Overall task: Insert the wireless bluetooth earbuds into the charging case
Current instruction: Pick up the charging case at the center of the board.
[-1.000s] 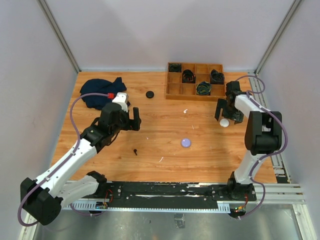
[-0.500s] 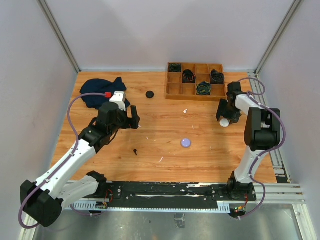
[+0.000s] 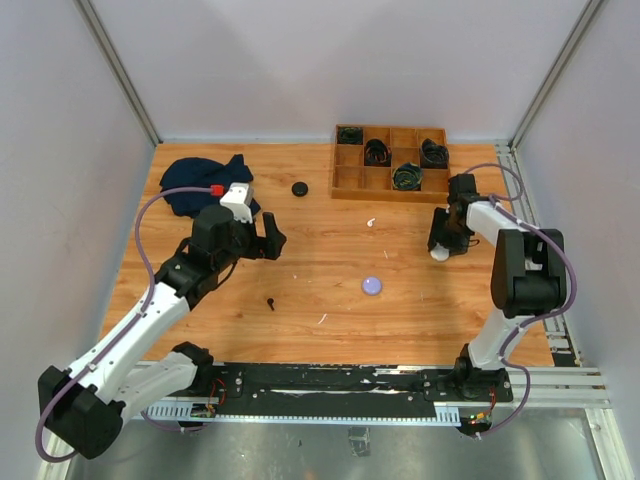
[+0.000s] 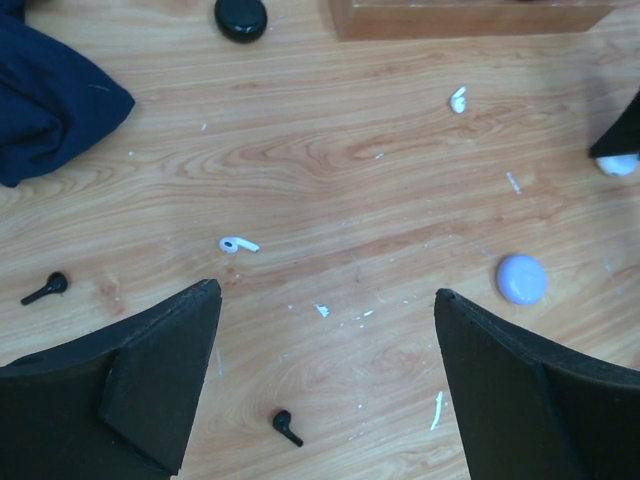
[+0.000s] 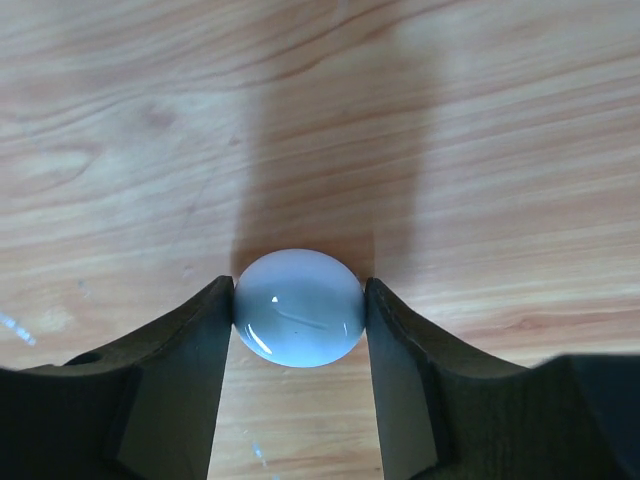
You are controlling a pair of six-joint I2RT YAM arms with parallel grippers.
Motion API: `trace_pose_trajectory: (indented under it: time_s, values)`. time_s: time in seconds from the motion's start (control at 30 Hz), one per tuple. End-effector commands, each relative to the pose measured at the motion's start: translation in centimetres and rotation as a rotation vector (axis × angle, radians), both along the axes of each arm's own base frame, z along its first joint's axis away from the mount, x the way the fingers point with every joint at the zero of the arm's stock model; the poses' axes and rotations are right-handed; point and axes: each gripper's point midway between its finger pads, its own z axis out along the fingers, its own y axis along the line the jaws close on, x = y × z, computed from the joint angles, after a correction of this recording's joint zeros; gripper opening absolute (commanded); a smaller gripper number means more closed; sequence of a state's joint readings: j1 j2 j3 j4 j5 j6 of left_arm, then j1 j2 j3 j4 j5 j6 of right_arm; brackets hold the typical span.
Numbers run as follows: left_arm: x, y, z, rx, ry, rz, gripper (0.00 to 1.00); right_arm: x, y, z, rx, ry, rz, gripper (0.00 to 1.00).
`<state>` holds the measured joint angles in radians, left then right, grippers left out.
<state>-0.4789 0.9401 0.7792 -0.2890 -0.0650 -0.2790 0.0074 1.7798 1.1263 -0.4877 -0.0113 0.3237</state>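
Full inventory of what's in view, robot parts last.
Table: 1, wood.
Cloth: 1, dark blue, far left.
Tray: 1, wood, far right.
Cables: 4 coils, dark, in tray cells.
Black case: 1, left of tray.
Purple case: 1, centre.
White case: 1, right side.
White buds: 2, one centre-left, one near tray.
Black buds: 2, left of centre, second nearer.
Pale flecks: several, too small to identify.
Left end effector: open, above table.
Right end effector: closed on white case.

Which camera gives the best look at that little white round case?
The right wrist view: the white case sits large, touching both fingers of the right pincer. The top view shows a tiny dot; the left wrist view, an edge sliver.
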Motion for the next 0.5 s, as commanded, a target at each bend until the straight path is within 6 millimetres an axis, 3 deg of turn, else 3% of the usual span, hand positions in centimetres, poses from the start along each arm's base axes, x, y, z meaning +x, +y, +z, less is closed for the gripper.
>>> trace_pose_trajectory:
  time_s: [0.0, 0.23, 0.47]
  values:
    - [-0.3, -1.4, 2.5, -0.120, -0.076, -0.054, 0.93, -0.2, 3.3, 2.3, 0.037, -0.074, 0.067, 0.43]
    - [-1.3, -2.7, 3.7, -0.257, -0.117, -0.098, 0.91, -0.1, 7.6, 6.1, 0.087, -0.217, 0.145, 0.43]
    - [-2.0, -3.9, 4.1, -0.377, -0.128, -0.135, 0.86, -0.8, 13.1, 11.2, 0.169, -0.403, 0.214, 0.43]
